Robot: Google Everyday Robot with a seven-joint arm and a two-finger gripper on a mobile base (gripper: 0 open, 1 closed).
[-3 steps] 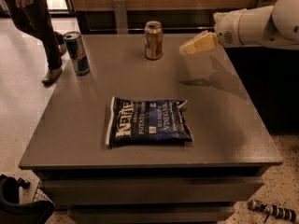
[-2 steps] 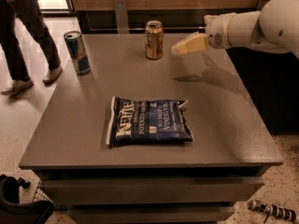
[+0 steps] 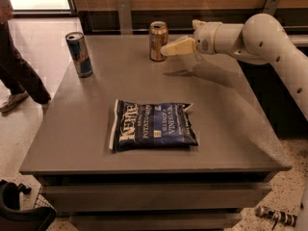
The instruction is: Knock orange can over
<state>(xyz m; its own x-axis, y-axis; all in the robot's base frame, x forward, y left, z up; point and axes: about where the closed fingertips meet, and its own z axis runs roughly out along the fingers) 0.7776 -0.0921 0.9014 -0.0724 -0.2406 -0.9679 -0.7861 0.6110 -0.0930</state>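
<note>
Orange can (image 3: 158,41) stood upright near far edge of grey table (image 3: 231,129), not yet tipped. Gripper (image 3: 166,49) sat at can's right side, tip touching or just beside its body; contact unclear. Fingers were wide open, holding nothing, which suits a shove since no grasp is needed. Arm (image 3: 269,42) reached in from the right at can height, so a leftward sweep would likely topple it. Slim blue-and-silver can (image 3: 79,54) stood well apart at left. Kettle chip bag (image 3: 153,125) lay flat mid-table. Both were out of the push line.
</note>
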